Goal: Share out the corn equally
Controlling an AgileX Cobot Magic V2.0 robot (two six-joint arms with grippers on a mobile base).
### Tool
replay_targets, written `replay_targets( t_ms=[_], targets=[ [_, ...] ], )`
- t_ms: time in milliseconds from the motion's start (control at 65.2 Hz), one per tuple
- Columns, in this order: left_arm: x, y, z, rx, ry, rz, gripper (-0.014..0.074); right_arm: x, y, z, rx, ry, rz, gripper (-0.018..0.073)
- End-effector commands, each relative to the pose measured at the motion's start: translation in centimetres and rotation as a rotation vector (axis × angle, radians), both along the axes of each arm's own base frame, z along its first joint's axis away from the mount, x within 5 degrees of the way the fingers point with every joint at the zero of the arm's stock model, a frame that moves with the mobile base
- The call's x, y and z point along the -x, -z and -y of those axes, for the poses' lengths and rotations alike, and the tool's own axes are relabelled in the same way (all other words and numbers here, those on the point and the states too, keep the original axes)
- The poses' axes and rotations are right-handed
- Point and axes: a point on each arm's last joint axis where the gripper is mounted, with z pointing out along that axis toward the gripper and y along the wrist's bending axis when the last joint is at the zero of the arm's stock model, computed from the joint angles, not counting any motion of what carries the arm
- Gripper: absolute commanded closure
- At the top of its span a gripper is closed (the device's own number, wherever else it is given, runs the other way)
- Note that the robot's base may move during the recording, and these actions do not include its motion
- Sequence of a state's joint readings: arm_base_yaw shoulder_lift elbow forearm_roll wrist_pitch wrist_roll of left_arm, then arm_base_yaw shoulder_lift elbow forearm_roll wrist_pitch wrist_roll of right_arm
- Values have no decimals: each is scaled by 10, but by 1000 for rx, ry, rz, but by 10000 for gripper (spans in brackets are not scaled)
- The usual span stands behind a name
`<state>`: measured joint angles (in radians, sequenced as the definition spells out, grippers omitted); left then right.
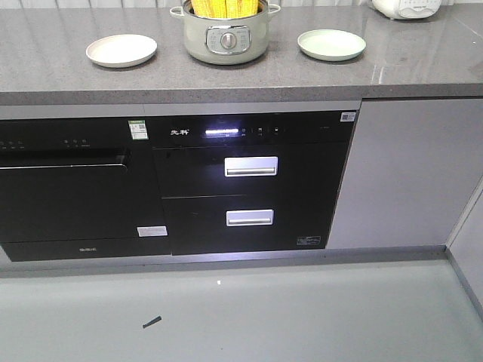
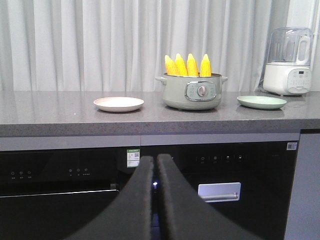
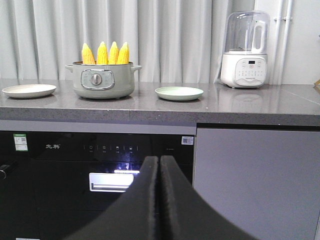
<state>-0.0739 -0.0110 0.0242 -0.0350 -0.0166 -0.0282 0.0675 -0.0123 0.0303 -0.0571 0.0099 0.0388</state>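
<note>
corn (image 2: 188, 65): four cobs stand tips-up in the pot (image 2: 192, 95) on the tabletop (image 2: 50, 107) (white plate (image 2: 118, 103) to its left, green plate (image 2: 261, 102) to its right) | left pincer (image 2: 154, 162): together, empty | right pincer (image 3: 158, 161): together, empty

**What Stays Out of Sight**

The yellow corn cobs (image 2: 187, 65) show only their pointed upper ends. Their lower parts are hidden inside the pale green round cooking pot (image 2: 192, 92), and in the front view the top edge cuts off their tips. The same edge leaves only the base of the white countertop blender (image 1: 407, 7). The black glass-fronted appliance (image 1: 68, 188) runs off the left edge. The small dark scrap (image 1: 152, 323) on the grey floor (image 1: 317, 317) is too small to identify. The print on the green-and-white sticker (image 1: 137, 129) is unreadable. In the wrist views the bottom edge cuts off the left gripper (image 2: 154, 160) and the right gripper (image 3: 158, 159), leaving only their black tips.
</note>
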Motion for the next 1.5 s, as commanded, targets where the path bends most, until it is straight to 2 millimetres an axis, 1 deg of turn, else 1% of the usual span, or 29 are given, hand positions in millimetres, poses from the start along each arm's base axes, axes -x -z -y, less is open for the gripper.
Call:
replay_targets(
  t_ms=[0,1487],
  targets=[
    [3,-13,0,20,4,105,603,1,-5,0,5,-3,74,561],
    [3,-13,0,20,4,105,603,1,-5,0,5,-3,74,561]
  ],
)
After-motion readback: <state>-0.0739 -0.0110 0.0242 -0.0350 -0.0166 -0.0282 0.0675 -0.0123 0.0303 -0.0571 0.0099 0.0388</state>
